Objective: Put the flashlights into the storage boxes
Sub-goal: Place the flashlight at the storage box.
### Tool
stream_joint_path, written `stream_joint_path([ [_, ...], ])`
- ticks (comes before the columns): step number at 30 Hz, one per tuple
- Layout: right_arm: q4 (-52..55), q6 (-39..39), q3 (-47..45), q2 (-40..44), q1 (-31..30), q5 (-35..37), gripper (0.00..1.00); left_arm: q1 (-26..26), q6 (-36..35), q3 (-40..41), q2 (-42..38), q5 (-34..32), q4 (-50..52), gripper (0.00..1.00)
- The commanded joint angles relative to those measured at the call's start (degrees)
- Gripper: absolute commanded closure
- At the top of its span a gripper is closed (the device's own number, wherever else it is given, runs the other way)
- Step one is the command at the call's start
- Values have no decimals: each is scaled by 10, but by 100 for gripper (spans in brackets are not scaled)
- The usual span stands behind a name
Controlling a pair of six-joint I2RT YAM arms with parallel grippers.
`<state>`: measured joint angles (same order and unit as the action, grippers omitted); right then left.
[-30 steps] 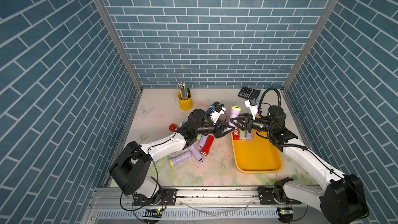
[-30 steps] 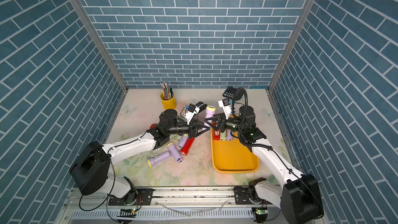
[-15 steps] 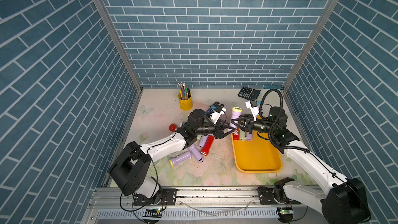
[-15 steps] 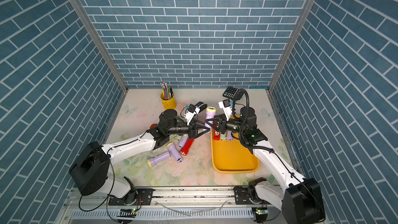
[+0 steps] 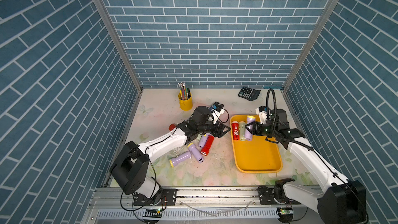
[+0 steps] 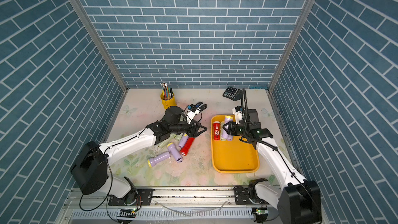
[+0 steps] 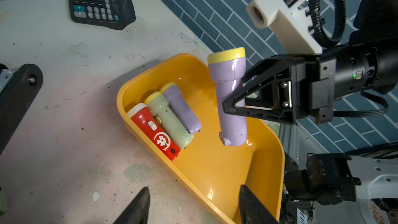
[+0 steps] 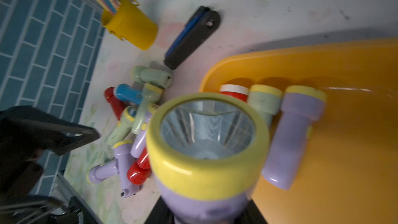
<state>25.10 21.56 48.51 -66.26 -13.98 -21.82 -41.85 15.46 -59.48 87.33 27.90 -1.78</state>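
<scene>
Right wrist view: lilac flashlight partly hides tray; stapler beyond.

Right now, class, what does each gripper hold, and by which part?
Right gripper: lilac flashlight, gripped mid-barrel, below its head. Left gripper: nothing.

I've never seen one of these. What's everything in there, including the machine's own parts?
Tray: one, yellow, on the robot's right side.
Flashlights in the tray: three, red, pale green, lilac, lying side by side at its far end.
Held flashlight: one, lilac with yellow head, over the tray.
Loose flashlights: about nine, lilac, pale green, red, one blue, piled left of the tray.
Pen cup: one, yellow, far side, holding pens.
Stapler: one, blue and black, between pen cup and tray.
Calculator: one, black, far right corner.
Left gripper: one, black, open and empty, beside the tray.
Right gripper: one, black, shut on the held flashlight.
</scene>
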Motion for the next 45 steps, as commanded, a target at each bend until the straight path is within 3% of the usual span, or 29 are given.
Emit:
stream_joint_path([
  [1, 148, -12, 69, -57, 21, 109, 79, 3, -39, -21, 18, -28, 83, 35],
  [6, 208, -11, 123, -149, 48, 123, 76, 4, -39, -35, 33, -40, 103, 35],
  [24, 167, -33, 196, -314, 116, 8, 70, 3, -55, -79, 62, -62, 162, 36],
  [45, 176, -40, 228, -366, 129, -7, 47, 4, -55, -78, 52, -73, 173, 37],
])
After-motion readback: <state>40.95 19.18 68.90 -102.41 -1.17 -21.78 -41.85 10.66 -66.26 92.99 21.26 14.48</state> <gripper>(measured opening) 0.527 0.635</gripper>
